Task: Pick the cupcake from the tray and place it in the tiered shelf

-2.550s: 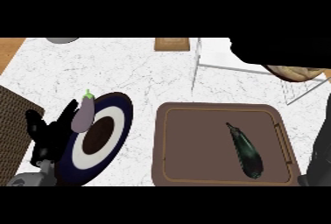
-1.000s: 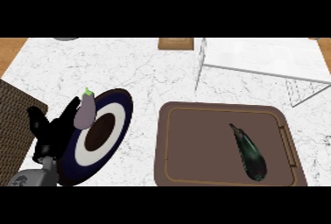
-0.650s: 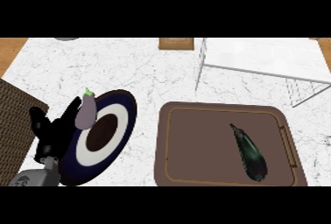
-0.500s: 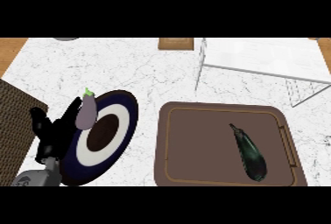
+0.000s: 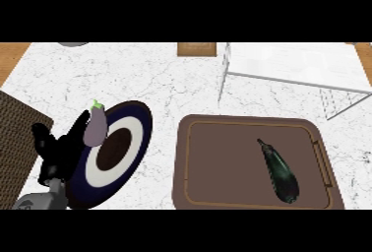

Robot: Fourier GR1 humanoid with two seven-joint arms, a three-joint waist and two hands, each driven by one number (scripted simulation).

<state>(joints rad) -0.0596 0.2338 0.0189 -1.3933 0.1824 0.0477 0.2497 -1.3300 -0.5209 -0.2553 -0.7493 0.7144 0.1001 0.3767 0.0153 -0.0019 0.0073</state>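
Observation:
A brown tray point(image 5: 218, 162) lies at the lower right of the marble counter. On it rests a long dark green vegetable point(image 5: 278, 170), slanted; I see no cupcake. The white wire tiered shelf point(image 5: 298, 61) stands at the upper right, behind the tray. My left hand point(image 5: 56, 150) shows at the lower left, fingers up and open, holding nothing, beside the plate's left rim. My right hand is out of view.
A navy-rimmed plate point(image 5: 138, 123) with a brown centre sits left of the tray, and a pale purple eggplant point(image 5: 95, 129) lies on its upper left. A woven basket point(image 5: 15, 147) fills the left edge. A small wooden block point(image 5: 197, 48) stands at the counter's far side.
A dark shape that covered the shelf's upper right part and a dark bit at the lower right edge 2.5 s ago are gone. My left hand has hardly moved.

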